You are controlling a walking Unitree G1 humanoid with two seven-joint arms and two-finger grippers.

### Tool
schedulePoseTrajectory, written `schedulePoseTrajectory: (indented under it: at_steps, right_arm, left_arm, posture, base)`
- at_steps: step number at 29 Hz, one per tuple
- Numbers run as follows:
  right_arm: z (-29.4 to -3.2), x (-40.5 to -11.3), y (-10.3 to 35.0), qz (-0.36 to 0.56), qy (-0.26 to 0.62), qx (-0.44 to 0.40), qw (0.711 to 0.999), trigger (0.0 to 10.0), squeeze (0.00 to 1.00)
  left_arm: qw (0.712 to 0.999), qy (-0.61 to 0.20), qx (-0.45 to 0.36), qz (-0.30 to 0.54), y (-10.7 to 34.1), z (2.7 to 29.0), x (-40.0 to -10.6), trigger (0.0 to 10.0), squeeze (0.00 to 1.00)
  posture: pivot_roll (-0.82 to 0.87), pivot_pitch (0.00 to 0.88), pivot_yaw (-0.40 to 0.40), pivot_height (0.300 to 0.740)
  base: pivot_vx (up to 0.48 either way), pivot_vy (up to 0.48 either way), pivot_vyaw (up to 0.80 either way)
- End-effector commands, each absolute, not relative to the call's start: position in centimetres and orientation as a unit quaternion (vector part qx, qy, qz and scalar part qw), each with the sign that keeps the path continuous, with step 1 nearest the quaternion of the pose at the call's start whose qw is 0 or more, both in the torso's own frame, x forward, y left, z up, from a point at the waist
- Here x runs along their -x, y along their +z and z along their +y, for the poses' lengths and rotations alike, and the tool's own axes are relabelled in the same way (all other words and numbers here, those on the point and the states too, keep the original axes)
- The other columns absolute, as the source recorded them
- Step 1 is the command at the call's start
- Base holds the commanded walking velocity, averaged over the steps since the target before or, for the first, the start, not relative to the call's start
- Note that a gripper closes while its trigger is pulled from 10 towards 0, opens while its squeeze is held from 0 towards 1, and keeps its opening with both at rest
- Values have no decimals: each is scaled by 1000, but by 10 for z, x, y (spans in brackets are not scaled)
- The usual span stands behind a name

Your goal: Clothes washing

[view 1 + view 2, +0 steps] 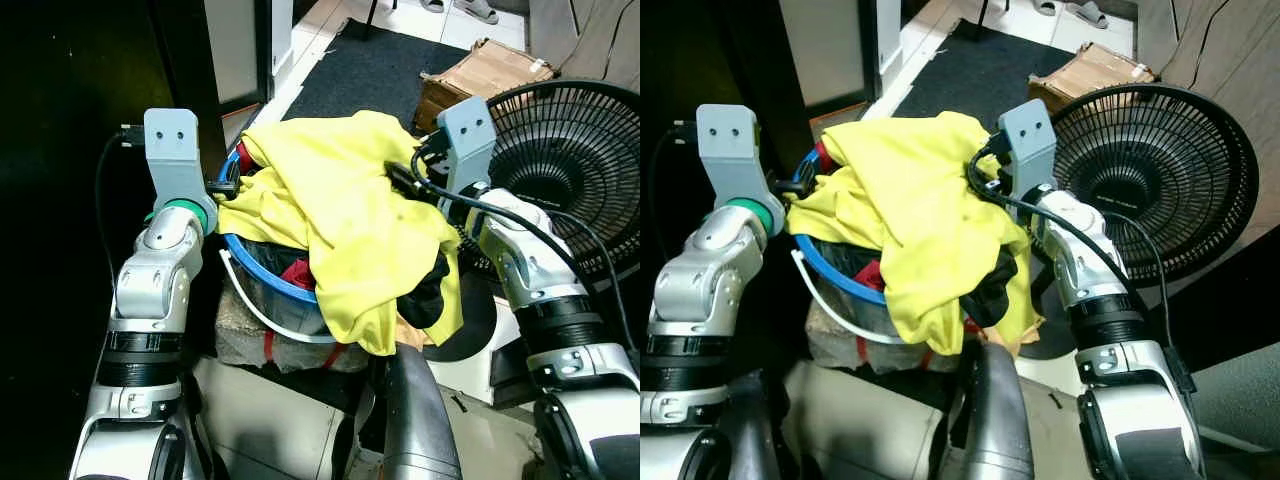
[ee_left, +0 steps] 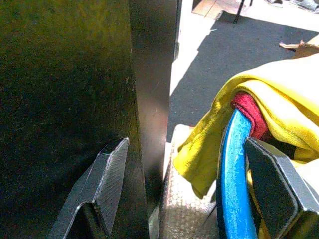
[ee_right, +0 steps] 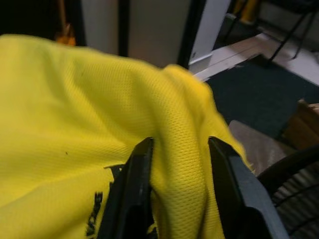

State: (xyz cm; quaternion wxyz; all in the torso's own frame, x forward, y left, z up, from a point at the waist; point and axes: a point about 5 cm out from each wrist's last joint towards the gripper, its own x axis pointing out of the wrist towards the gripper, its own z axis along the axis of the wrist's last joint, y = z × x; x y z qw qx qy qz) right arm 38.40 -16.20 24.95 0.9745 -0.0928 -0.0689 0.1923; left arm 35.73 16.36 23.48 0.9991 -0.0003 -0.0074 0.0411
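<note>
Laundry basket between my two grippers, seen from the head camera. My left gripper (image 2: 184, 189) is spread wide: one finger lies outside the blue rim (image 2: 234, 174) of the basket (image 1: 268, 275), the other inside it, so the rim runs between the fingers without being clamped. My right gripper (image 3: 182, 184) sits on the opposite side of the load, its fingers parted only slightly and pinching a fold of the yellow shirt (image 1: 345, 205); whether the rim lies under that fold I cannot tell.

The shirt is draped over the heap and hangs down past the basket's near side, below both grippers. A red garment (image 2: 249, 107) is tucked just inside the rim beside my left gripper, and dark clothes (image 1: 425, 290) show beneath the yellow hem. The basket rests on a wrapped block (image 1: 250, 335) in front of my torso; a floor fan (image 1: 570, 165) stands just beyond my right gripper.

Handling, as I judge it: the cloth is soft, light and slack, so it will slide and stretch rather than carry load. The rim is the stiff part and the proper place to hold. A lift by the shirt fold alone would likely pull the shirt off the pile.
</note>
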Motion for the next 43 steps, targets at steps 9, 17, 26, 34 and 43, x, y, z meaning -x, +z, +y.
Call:
schedulePoseTrajectory:
  at_steps: [9,17,26,34,43]
  right_arm:
    - [-168,-384,244,-70,169,42,982,0,0]
    - [-170,-385,246,-70,164,12,984,0,0]
    - [-177,-368,310,-257,115,-49,958,3569,0]
    - [-195,-329,355,-432,-21,38,901,10000,0]
    - [-192,-318,333,-412,-27,54,909,10000,0]
  left_arm:
    - [999,44,1,5,230,165,-356,10000,0]
    - [999,45,1,5,230,165,-355,10000,0]
    - [999,45,0,5,230,167,-355,10000,0]
    - [999,29,-1,-22,243,166,-351,10000,0]
    - [998,15,-11,-65,263,169,-345,10000,0]
  posture:
    - [27,179,-27,385]
    - [27,181,-28,385]
    - [30,174,-18,385]
    - [30,155,-5,385]
    - [28,130,-2,385]
  base:
    - [0,0,0]
    - [0,0,0]
    - [0,0,0]
    - [0,0,0]
    - [0,0,0]
